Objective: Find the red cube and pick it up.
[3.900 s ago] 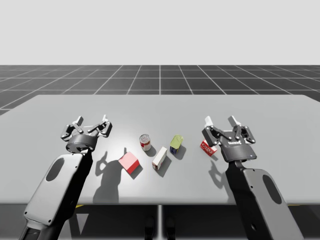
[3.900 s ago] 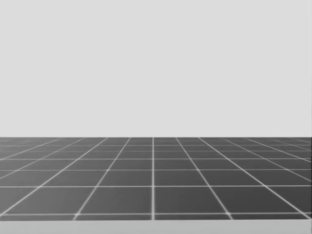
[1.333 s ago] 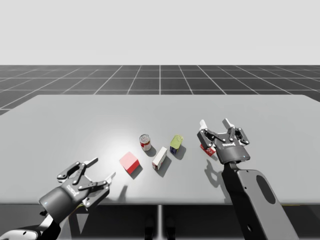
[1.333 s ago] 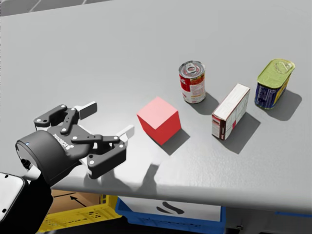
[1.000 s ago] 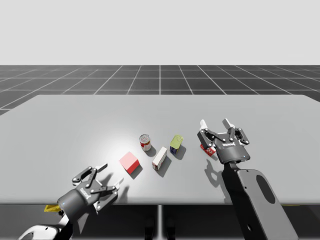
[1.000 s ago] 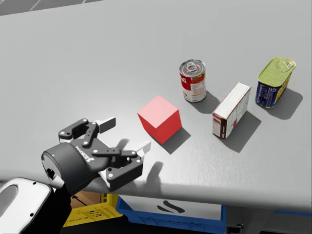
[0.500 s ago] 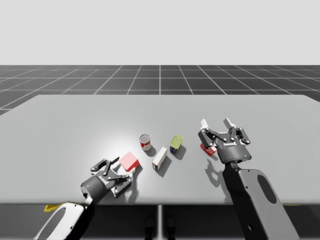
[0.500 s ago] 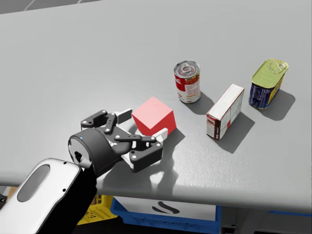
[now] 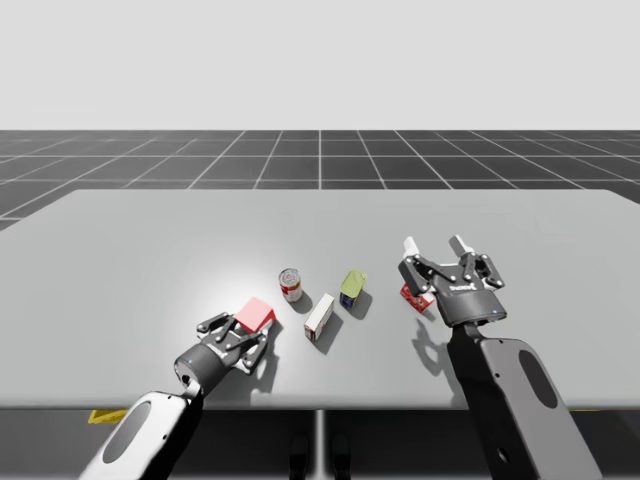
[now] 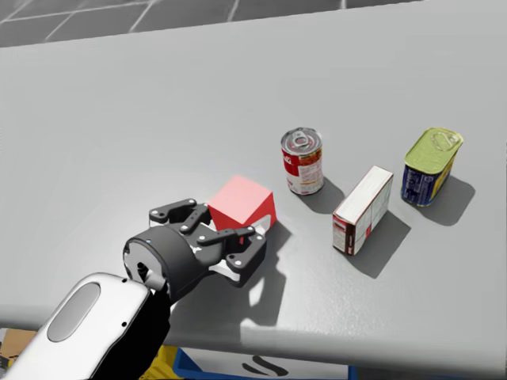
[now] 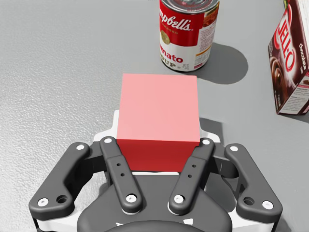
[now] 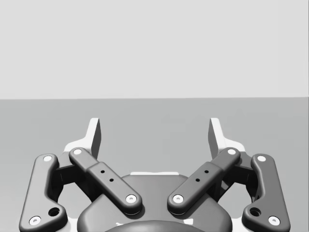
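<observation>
Bright, even light for you, coming from up and left of the red cube (image 9: 256, 314): it and the red-and-white can (image 9: 290, 284) behind it throw soft shadows rightward, and the table (image 9: 120, 250) glows pale around the cube.

Cannot see the lower near face of the red cube (image 11: 159, 106), covered by the left gripper (image 11: 159, 124) near the front edge of the table (image 9: 120, 240). Cannot see the far rim of the red-and-white can (image 11: 187, 34) or most of the brown-and-white box (image 11: 290, 63), both cut off. Cannot see the small red box (image 9: 410, 294) beside the right gripper (image 9: 433, 244).
</observation>
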`<action>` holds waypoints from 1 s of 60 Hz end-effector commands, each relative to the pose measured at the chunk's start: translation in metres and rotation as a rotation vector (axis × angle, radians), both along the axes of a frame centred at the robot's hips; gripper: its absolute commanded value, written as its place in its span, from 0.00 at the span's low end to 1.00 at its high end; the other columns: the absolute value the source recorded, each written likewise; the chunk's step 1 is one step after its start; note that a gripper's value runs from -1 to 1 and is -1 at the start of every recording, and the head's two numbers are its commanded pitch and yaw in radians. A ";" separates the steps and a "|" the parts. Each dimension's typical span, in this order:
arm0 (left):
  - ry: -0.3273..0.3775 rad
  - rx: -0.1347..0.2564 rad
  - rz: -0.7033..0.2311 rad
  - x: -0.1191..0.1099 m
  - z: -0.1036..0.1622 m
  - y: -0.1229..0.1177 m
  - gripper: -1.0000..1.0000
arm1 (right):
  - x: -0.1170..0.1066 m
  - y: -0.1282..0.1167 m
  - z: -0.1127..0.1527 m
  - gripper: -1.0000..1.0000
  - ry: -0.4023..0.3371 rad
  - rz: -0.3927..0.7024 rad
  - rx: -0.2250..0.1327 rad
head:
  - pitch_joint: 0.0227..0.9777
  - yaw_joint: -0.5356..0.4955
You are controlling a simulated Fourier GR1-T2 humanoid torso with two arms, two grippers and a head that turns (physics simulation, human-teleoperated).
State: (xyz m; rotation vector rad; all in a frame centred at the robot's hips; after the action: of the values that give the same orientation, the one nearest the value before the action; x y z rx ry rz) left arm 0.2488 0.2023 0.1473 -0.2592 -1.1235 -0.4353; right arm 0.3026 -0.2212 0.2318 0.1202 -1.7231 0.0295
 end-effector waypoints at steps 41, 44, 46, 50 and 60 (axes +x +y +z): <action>-0.094 0.099 -0.121 -0.008 0.018 -0.008 1.00 | 0.000 -0.003 0.001 0.00 -0.004 -0.006 0.001 | 0.48 0.76; -0.123 0.102 -0.125 -0.007 0.033 -0.007 1.00 | 0.000 -0.003 0.001 0.00 -0.004 -0.007 0.001 | 0.48 0.76; -0.138 0.105 -0.127 -0.006 0.041 -0.007 1.00 | 0.000 -0.003 0.001 0.00 -0.003 -0.007 0.001 | 0.48 0.76; -0.168 0.110 -0.126 -0.004 0.055 -0.005 1.00 | 0.000 -0.003 0.001 0.00 -0.003 -0.008 0.000 | 0.47 0.76; -0.239 0.124 -0.112 0.003 0.087 -0.003 1.00 | 0.000 -0.003 0.001 0.00 -0.001 -0.008 -0.002 | 0.46 0.76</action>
State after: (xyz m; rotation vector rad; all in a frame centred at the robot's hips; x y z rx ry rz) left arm 0.2456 0.2102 0.2021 -0.1012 -1.2589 -0.5421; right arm 0.3025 -0.2239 0.2328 0.1132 -1.7260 0.0242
